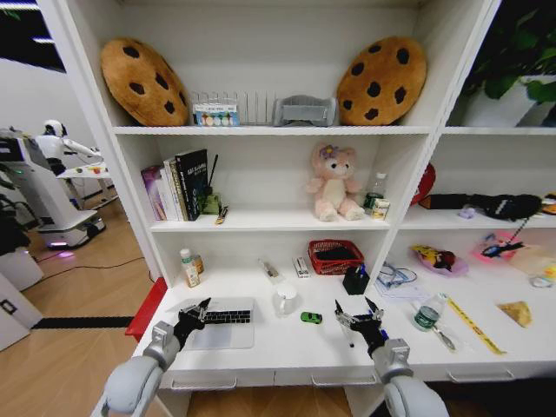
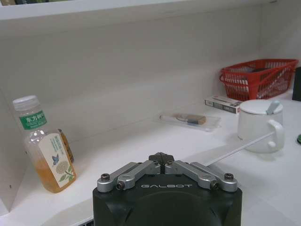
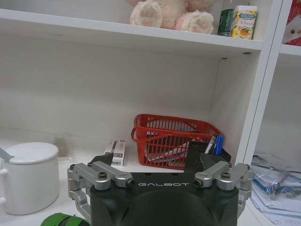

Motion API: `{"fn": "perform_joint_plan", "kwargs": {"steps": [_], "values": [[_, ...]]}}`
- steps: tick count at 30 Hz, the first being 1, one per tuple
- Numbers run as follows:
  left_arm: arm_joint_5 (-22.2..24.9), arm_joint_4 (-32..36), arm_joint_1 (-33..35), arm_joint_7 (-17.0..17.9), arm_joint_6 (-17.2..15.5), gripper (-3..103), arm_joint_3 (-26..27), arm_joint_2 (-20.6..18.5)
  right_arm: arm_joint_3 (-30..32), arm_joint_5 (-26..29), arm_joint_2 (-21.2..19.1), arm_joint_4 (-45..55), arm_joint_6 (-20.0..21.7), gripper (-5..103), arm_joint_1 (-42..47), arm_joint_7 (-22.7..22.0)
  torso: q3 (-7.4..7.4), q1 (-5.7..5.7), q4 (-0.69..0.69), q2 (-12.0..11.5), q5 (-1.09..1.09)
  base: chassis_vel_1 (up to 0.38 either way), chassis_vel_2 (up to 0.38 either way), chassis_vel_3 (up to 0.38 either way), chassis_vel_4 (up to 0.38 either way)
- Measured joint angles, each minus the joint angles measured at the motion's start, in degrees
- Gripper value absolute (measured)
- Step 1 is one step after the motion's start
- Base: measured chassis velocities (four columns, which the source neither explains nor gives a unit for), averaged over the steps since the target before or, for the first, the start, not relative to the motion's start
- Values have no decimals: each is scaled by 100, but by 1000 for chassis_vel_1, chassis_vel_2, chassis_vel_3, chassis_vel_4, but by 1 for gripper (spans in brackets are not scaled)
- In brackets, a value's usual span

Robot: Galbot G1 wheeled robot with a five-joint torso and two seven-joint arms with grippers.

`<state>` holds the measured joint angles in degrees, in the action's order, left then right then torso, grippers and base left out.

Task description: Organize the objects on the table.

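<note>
A: Where is the left gripper [image 1: 198,311]?

B: Over the silver laptop [image 1: 219,322] on the white table [image 1: 287,352], at the near left corner of its keyboard. Its fingers are closed together with nothing between them.

A: And the right gripper [image 1: 359,314]?

B: Spread wide, empty, well above the table. The tiny green object [image 1: 311,318] lies just to its left, long axis running left to right. A dark pen [image 1: 351,337] lies right under it, pointing front to back.

A: Containers?

B: Beyond the right gripper a black holder [image 1: 355,281] stands with blue and black pens [image 3: 215,143] upright in it. Left of that is a red basket [image 1: 335,257]; I cannot tell what it holds. The clear green-labelled bottle [image 1: 427,314] stands to the gripper's right.
</note>
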<state>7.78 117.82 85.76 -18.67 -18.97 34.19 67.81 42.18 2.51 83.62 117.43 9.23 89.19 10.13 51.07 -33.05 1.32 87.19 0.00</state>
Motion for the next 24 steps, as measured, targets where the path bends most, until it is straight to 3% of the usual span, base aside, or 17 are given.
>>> {"fn": "perform_joint_plan", "kwargs": {"steps": [6, 7, 8, 9, 12, 19, 24], "values": [[-282, -8, 138, -180, 48, 0, 12, 17, 4, 6, -4, -44, -11, 100, 0, 5, 0, 0, 0, 0, 0, 0, 0, 0, 0], [-249, -12, 133, -67, 94, 0, 0, 40, 4, 9, -5, -45, -12, 100, -2, 9, 0, 0, 0, 0, 0, 0, 0, 0, 0], [13, -14, 20, 298, 192, 0, -24, 114, 4, 16, -8, -53, -15, 100, -12, 11, 0, 0, 0, 0, 0, 0, 0, 0, 0], [13, -14, 20, 298, 192, 0, -24, 114, 4, 16, -8, -53, -15, 100, -12, 11, 0, 0, 0, 0, 0, 0, 0, 0, 0], [767, 29, -322, 1069, 312, 0, -58, 205, 2, 29, -16, -56, -19, 100, -15, 12, 0, 0, 1, 0, 0, 0, 0, 0, 0], [1500, 32, -703, 1670, 495, 0, 21, 270, -17, 64, -29, -35, -19, 100, -43, 6, 0, 0, 1, 0, 0, 0, 0, 0, 0], [1643, 19, -636, 1826, 561, 0, 103, 337, -56, 107, -51, 109, 31, 100, -100, -165, 0, 0, 0, 0, 0, 0, 0, 0, 0]]}}
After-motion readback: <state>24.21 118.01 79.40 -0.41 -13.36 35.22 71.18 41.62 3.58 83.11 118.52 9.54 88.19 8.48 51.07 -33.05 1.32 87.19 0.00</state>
